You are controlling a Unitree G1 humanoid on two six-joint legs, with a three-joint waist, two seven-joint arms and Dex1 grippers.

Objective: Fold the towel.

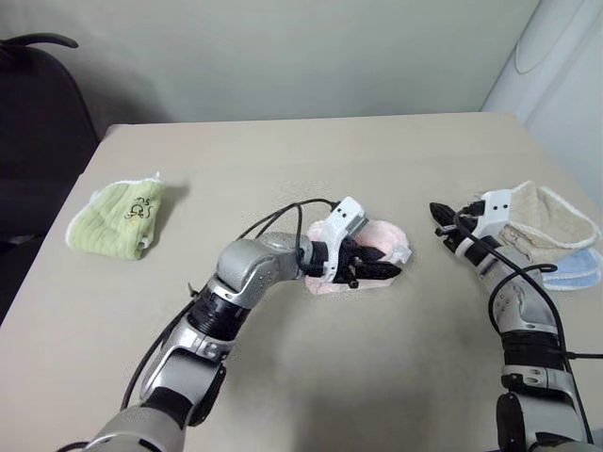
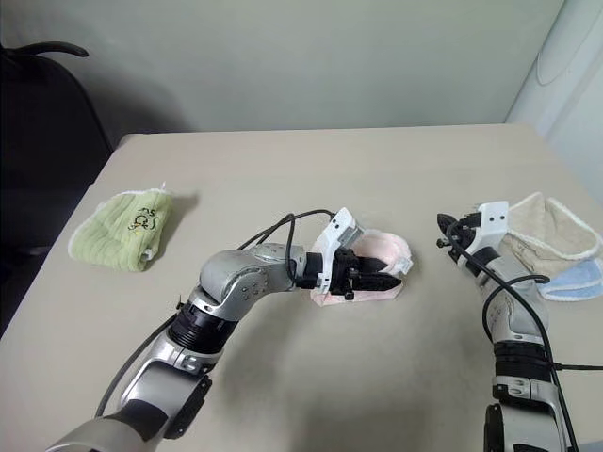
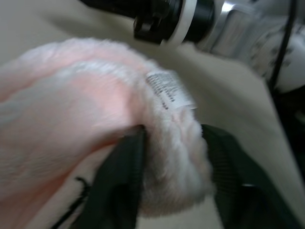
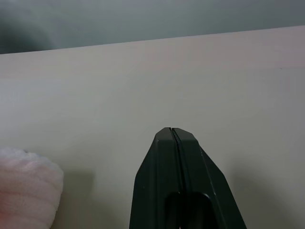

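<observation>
The pale pink terry towel (image 1: pixel 377 247) lies folded mid-worktop (image 1: pixel 283 169), the left gripper (image 3: pixel 174 157) fingers apart astride its edge, right gripper (image 4: pixel 172 138) fingers together; next, likely closing on that edge.

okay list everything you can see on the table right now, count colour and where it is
pink towel: one, pale pink, bunched at the table's middle
green towel: one, light green, folded, table's left side
beige towel: one, cream-beige, table's right edge
blue cloth: one, light blue, under the beige towel
table: one, beige
chair: one, black, beyond the table's left
left hand: fingers either side of a pink towel fold
right hand: shut, empty, right of the pink towel
</observation>
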